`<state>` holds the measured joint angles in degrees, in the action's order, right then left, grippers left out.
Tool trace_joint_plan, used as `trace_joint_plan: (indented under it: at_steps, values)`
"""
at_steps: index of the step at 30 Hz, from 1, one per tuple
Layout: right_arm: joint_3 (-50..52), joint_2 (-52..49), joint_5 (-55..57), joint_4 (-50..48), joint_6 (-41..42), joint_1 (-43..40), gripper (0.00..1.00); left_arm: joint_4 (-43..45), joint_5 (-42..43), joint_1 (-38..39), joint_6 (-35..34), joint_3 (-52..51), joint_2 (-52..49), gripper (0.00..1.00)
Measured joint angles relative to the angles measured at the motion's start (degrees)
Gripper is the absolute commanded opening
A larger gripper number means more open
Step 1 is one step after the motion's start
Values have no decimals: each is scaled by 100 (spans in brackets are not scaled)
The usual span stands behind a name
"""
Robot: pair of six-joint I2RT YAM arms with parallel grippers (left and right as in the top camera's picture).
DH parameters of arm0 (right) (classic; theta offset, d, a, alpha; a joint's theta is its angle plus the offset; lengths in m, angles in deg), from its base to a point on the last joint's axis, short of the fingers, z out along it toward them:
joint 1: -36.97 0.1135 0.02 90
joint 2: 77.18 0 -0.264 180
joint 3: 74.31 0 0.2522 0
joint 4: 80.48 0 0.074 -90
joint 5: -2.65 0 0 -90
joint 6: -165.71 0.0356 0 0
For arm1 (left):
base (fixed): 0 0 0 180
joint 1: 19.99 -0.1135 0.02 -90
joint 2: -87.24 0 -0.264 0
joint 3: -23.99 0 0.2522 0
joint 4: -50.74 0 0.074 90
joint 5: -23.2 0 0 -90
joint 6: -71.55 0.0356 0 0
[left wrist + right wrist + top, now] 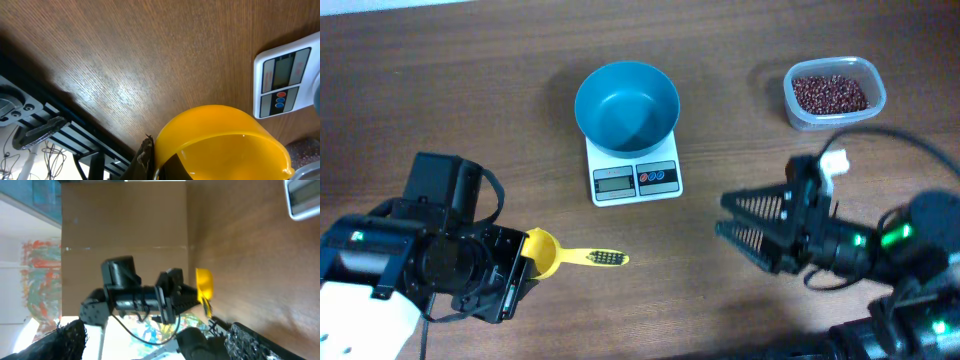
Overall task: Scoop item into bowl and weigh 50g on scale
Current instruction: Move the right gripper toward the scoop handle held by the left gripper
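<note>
The teal-blue bowl stands empty on the white scale. The scale also shows in the left wrist view. The red-brown beans lie in a clear tub at the back right. My left gripper is at the front left, closed on the cup of a yellow scoop, whose handle points right. In the left wrist view one finger presses against the cup. My right gripper is open and empty, pointing left, right of the scoop's handle.
The clear tub is near the table's back right edge. The right arm's body and cables fill the front right. The left arm's body fills the front left corner.
</note>
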<state>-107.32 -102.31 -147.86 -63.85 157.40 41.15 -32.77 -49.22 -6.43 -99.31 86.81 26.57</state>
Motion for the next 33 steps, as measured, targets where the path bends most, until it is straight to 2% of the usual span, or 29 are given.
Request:
trace_joint_plan:
  at_steps: [5,7,10,14,17,20,24,28,33]
  values:
    - [-577,-2068,-4,404,-1523,138,91,52,24,0,0,-15,-11,0]
    - [-577,-2693,24,393,-2061,684,90,79,68,0,-2,-15,-11,0]
    - [-577,-3132,326,79,-2343,1794,82,74,127,0,-208,-15,-11,0]
    - [-581,-3163,1207,-756,-1989,3029,82,81,160,0,-577,-17,-11,0]
    - [-584,-3163,1987,-1025,-1849,3657,82,76,210,0,-662,-17,-11,0]
    - [-584,-3163,2957,-1235,-1775,4214,71,76,306,144,-684,-17,-11,0]
    - [-584,-3163,3484,-1281,-1738,4371,56,76,348,459,-684,-17,-11,0]
    - [-584,-3163,3609,-1281,-1683,4376,51,79,350,793,-684,-17,-11,0]
    - [-584,-3163,3510,-1281,-1567,4378,47,127,350,824,-686,-17,-11,0]
